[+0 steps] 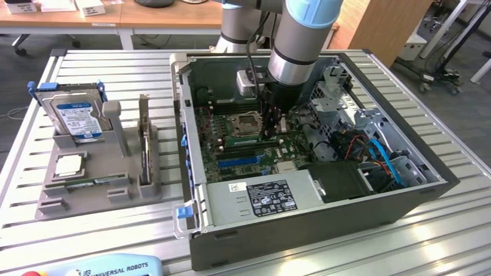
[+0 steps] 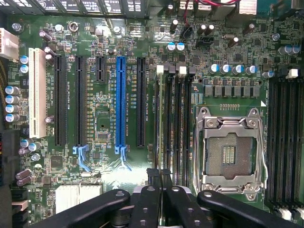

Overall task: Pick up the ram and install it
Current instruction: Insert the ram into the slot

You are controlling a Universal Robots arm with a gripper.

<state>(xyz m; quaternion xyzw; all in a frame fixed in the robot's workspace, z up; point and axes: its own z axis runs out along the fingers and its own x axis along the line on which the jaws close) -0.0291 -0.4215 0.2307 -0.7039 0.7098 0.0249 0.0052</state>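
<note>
installing step, i judge: my gripper [image 2: 160, 176] hangs inside the pc case [image 1: 307, 236], fingers pressed together over the 4 memory slots [image 2: 173, 123] beside the cpu socket [image 2: 230, 152]. the ram [image 1: 245, 140] seems to stand in 1 slot; whether i pinch it, i cannot tell. seating calls for a straight, even push. slatted metal table [image 1: 100, 230], wooden desks [image 1: 153, 17] behind.

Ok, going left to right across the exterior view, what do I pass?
Hard drive → empty processor socket → gripper → blue cable.
</note>
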